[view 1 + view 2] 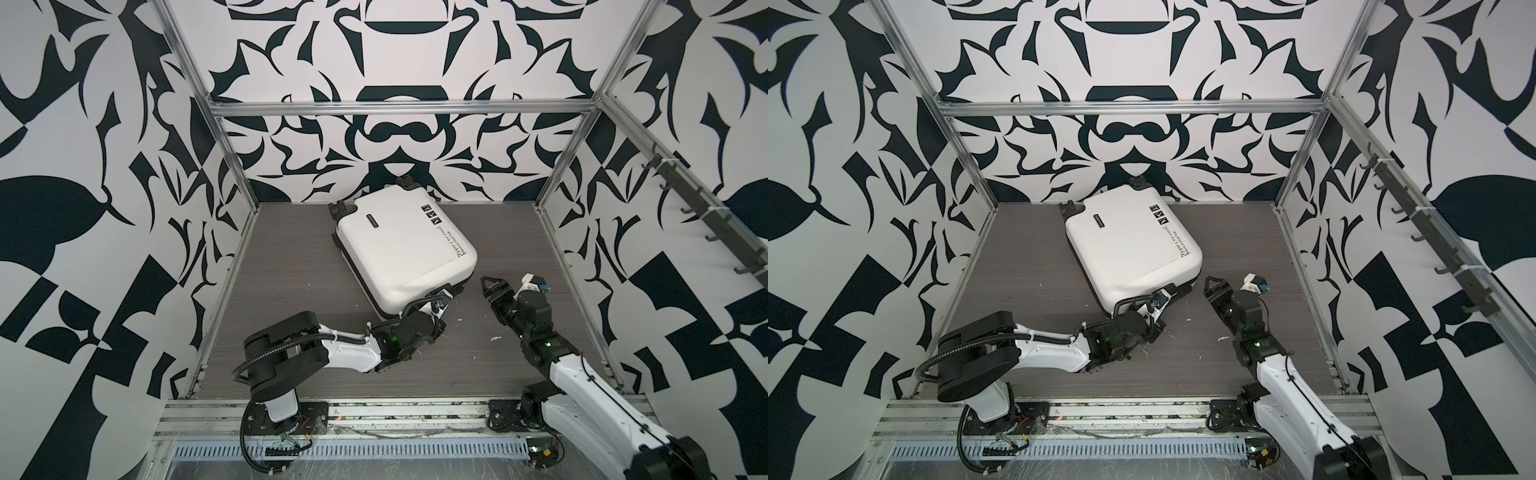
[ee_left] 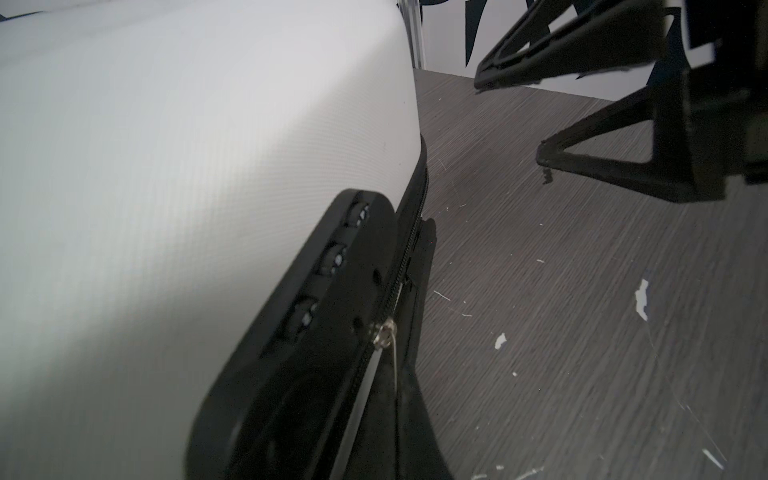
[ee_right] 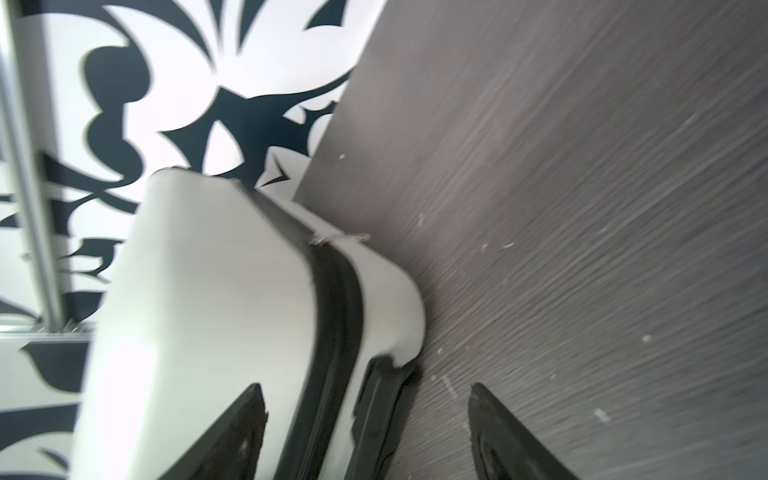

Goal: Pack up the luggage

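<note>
White hard-shell suitcase [image 1: 399,245]; left gripper [image 1: 438,300] closed tight at its near zipper edge, hold unclear. Right gripper [image 1: 492,289] just beside, spread wide, empty, with grey woodgrain table [image 1: 291,270] free rightward.

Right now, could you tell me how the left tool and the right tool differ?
The left tool is shut; the right tool stands open. The left tool is tucked against the near edge of the luggage, while the right tool hangs clear beside its corner, holding nothing. Both are black and point toward the luggage.

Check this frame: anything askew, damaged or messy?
The luggage lies closed, skewed against the edges of the table, and its shell looks dented near the front edge. White flecks litter the surface.
</note>
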{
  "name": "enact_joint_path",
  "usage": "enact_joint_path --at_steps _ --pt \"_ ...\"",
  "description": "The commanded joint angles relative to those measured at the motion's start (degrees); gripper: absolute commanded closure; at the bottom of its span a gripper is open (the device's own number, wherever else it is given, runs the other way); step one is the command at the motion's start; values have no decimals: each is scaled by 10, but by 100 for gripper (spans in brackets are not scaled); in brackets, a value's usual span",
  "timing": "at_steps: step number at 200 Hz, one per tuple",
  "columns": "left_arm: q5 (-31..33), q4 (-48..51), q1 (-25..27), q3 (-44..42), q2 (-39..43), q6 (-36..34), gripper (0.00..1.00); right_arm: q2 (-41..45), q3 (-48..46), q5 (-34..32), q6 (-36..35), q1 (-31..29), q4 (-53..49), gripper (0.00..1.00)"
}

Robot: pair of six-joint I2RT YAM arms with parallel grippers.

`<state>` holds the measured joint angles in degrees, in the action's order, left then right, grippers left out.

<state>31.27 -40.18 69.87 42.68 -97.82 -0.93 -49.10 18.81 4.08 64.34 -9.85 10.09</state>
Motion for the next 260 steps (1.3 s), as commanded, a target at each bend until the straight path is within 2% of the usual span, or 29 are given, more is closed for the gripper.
enact_joint_path --at_steps 1,37,74,101,145,200,260 --pt "-32 -42 8 -6 31 5 100 -63 51 128 -22 60 37 22" --pt "-38 -32 8 -10 34 17 100 -199 127 213 -12 122 106 24" --pt "-44 -28 8 -13 34 35 100 -334 190 298 16 122 200 33" --pt "-49 -27 8 -14 35 53 100 -376 186 318 36 110 250 36" --pt "-58 -30 9 -14 33 71 100 -367 162 286 26 52 254 39" --pt "-58 -46 23 0 6 71 100 -319 89 193 73 -20 288 42" --pt "-62 -49 33 28 -21 68 100 -285 70 101 91 -103 276 44"
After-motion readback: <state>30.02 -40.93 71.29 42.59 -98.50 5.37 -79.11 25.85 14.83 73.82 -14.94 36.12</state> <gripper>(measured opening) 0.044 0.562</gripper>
